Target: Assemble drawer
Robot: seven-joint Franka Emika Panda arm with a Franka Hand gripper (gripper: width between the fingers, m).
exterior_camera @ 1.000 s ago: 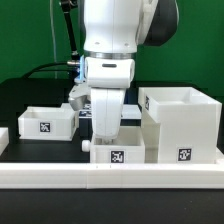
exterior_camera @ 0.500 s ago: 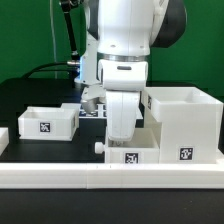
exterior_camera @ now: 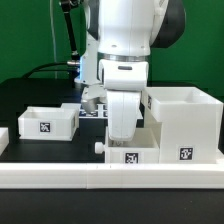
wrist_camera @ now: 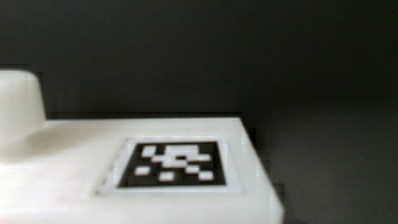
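Note:
The middle low tray (exterior_camera: 131, 155) stands just behind the long white rail, its tag facing front and its knob (exterior_camera: 98, 147) on the exterior view's left. My gripper (exterior_camera: 124, 141) reaches straight down into it. The fingertips are hidden by the tray's wall, and the gripper seems shut on that wall. The tall housing (exterior_camera: 186, 124) stands right next to the tray on the exterior view's right. The second low tray (exterior_camera: 45, 122) sits at the left. The wrist view shows the held tray's tagged face (wrist_camera: 173, 163) and its knob (wrist_camera: 16, 100), but no fingers.
The long white rail (exterior_camera: 110, 179) runs along the front of the table. The marker board (exterior_camera: 92, 112) lies behind the arm. A black cable (exterior_camera: 45, 68) runs at the back left, over the dark table.
Between one second and half a second ago the arm moved toward the exterior view's right, and the middle tray went with it up to the housing. Nothing has moved since.

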